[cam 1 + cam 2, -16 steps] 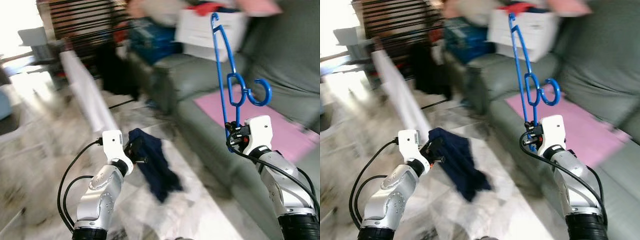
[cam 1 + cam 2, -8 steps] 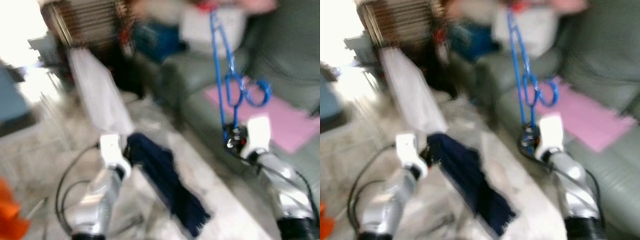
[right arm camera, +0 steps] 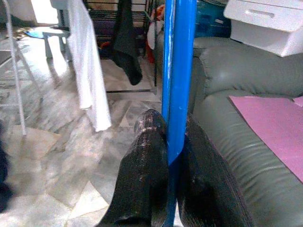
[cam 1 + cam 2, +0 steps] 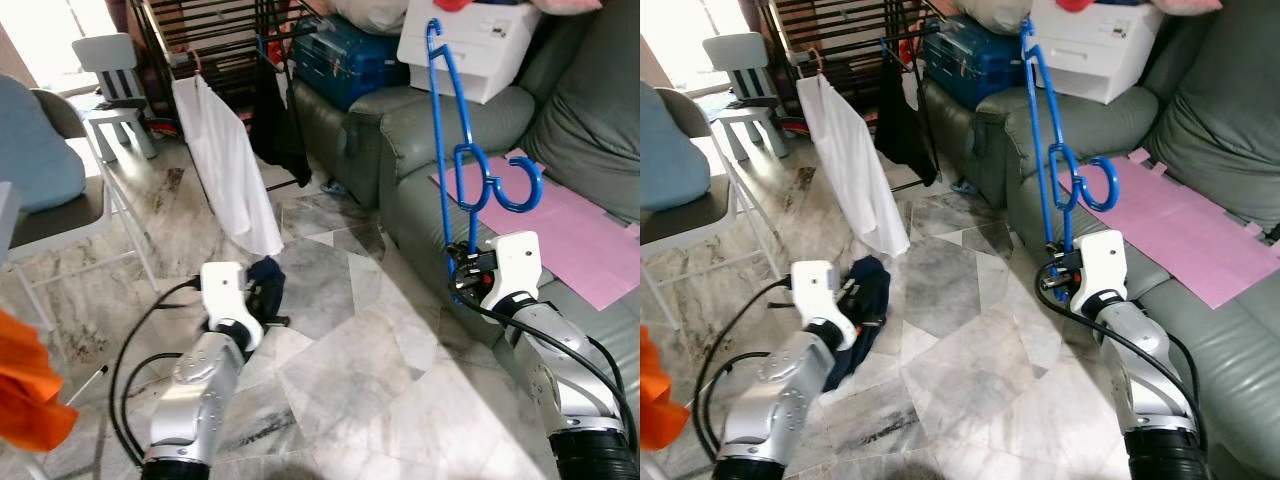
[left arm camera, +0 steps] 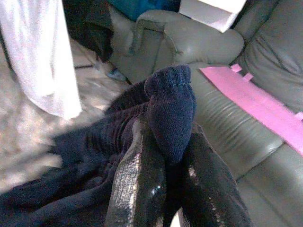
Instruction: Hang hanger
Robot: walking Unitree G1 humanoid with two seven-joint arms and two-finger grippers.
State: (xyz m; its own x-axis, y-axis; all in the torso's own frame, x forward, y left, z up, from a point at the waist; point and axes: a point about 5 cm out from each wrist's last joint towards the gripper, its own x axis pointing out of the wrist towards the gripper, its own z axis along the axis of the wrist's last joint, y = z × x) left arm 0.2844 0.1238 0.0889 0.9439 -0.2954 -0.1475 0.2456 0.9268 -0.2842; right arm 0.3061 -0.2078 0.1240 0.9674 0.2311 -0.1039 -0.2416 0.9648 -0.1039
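Right pincer (image 4: pixel 463 272) clamped on the lower end of a blue plastic clothes hanger (image 4: pixel 452 130), held upright in front of the grey-green leather sofa (image 4: pixel 420 190); its hook curls out to the robot's right at mid-height, above a pink mat (image 4: pixel 570 225) lying on the sofa seat. In the right wrist view both black fingers (image 3: pixel 142 165) press against the blue bar from either side. Left pincer (image 4: pixel 862 305) closed on a dark navy knitted garment (image 4: pixel 865 310), which hangs from it toward the marble tile floor (image 4: pixel 350 350); the left wrist view shows the cloth bunched over and between the fingers (image 5: pixel 137 189). Behind, a dark metal drying rack (image 4: pixel 215 35) carries a white shirt (image 4: pixel 228 165) and a black garment (image 4: pixel 280 125). A blue case (image 4: pixel 355 60) and a white box (image 4: pixel 470 45) sit on the sofa's far end. A small white chair (image 4: pixel 115 85) stands at far left, with an orange cloth (image 4: pixel 30 390) at the left edge.
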